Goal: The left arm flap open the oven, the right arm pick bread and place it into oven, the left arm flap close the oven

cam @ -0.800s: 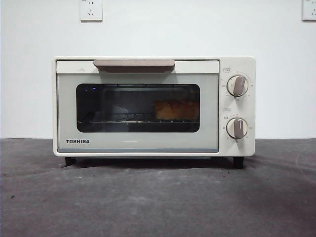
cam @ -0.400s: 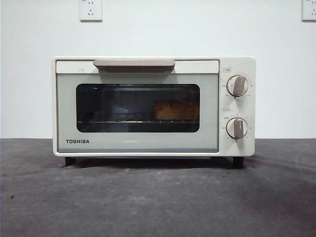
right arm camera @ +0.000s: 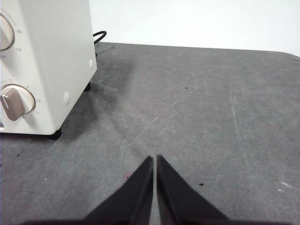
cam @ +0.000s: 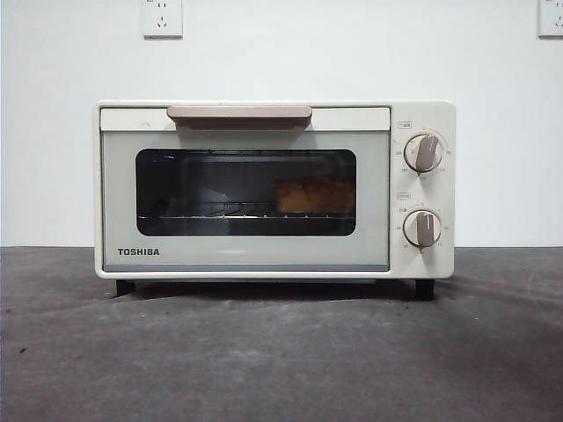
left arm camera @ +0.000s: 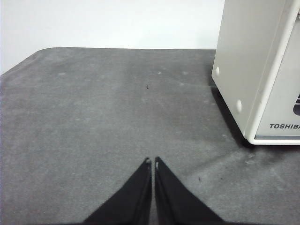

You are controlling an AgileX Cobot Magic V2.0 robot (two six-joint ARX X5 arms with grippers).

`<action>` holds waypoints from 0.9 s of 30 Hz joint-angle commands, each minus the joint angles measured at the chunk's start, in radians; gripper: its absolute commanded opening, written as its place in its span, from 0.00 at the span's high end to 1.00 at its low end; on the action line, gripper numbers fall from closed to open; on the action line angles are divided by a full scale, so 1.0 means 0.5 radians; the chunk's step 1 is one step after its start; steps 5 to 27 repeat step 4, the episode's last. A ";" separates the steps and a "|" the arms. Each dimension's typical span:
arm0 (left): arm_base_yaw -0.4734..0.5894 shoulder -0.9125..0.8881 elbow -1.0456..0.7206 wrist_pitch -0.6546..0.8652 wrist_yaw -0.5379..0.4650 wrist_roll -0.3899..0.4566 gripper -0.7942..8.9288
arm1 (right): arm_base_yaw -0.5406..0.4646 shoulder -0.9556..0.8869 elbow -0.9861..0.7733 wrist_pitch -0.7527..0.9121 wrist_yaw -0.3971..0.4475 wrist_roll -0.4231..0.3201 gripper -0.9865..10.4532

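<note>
A plain white wall [cam: 352, 53] with two sockets high up, one socket [cam: 162, 18] at the left, backs a dark grey felt-like surface [cam: 281, 352]. Nothing differs from the earlier front frames: the oven door is shut as before, the bread sits in the same spot, and no arm shows in the front view.

The left pincer [left arm camera: 153, 161] has its two black jaws pressed together, holding nothing, poised over bare surface. The oven [left arm camera: 262, 70] stands off to one side of it, well apart, showing its cream side wall and the start of the TOSHIBA lettering. The right pincer [right arm camera: 154, 158] is likewise closed to a thin slit and empty, over bare surface; the oven's other side with a beige knob [right arm camera: 14, 102] lies well apart from it, and a black cable [right arm camera: 98, 36] loops behind the oven.

In the front view the oven [cam: 274, 189] stands on its small black feet at the middle of the surface, its beige bar handle [cam: 239, 114] along the top of the closed door. The bread [cam: 315, 195] lies inside on the wire rack [cam: 211, 214], seen through the dark glass, toward the side nearer the two knobs. Neither pincer is close to the bread.
</note>
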 commanded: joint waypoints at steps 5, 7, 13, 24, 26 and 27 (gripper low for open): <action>0.002 -0.004 -0.041 -0.010 0.002 -0.019 0.90 | -0.005 -0.005 -0.014 0.025 0.007 -0.013 0.91; 0.002 -0.004 -0.041 -0.010 0.002 -0.019 0.90 | -0.005 -0.005 -0.014 0.025 0.007 -0.013 0.91; 0.002 -0.004 -0.041 -0.010 0.002 -0.019 0.90 | -0.005 -0.005 -0.014 0.025 0.007 -0.013 0.91; 0.002 -0.004 -0.041 -0.010 0.002 -0.019 0.90 | -0.005 -0.005 -0.014 0.025 0.007 -0.013 0.91; 0.002 -0.004 -0.041 -0.010 0.002 -0.019 0.90 | -0.005 -0.005 -0.014 0.025 0.007 -0.013 0.91; 0.002 -0.004 -0.041 -0.010 0.002 -0.019 0.90 | -0.005 -0.005 -0.014 0.025 0.007 -0.013 0.91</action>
